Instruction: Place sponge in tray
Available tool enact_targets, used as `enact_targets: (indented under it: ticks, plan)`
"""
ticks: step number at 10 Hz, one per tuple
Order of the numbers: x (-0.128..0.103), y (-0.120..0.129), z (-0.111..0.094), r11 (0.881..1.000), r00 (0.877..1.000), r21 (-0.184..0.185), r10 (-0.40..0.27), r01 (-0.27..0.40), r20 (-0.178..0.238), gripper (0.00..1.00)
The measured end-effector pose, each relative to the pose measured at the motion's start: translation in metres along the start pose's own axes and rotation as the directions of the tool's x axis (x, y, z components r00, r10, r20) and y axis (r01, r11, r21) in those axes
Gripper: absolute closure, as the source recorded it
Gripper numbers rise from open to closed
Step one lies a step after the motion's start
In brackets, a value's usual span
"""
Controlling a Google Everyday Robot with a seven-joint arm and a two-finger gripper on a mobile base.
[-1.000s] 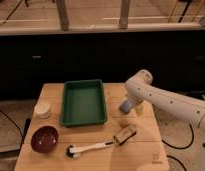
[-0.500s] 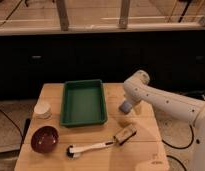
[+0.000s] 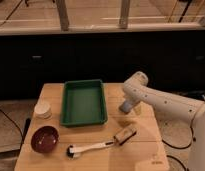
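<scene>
1. The gripper (image 3: 128, 111) hangs over the wooden table (image 3: 146, 155), just right of the green tray (image 3: 83, 121), its jaws spread wide.
2. The blue-grey sponge (image 3: 125, 105) shows at the gripper's tip, outside the tray; I cannot tell whether it is gripped.
3. Nearer the front lie a tan block (image 3: 125, 135), a white-handled brush (image 3: 91, 148) and a dark-red bowl (image 3: 44, 138).

text: none readable | labels: none | numbers: none
</scene>
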Motion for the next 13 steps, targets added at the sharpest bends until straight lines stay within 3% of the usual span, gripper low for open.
enact_targets:
  ticks: [13]
  plan:
    - [-0.005, 0.011, 0.015, 0.998, 0.998, -0.024, -0.062, 0.063, 0.005, 0.2]
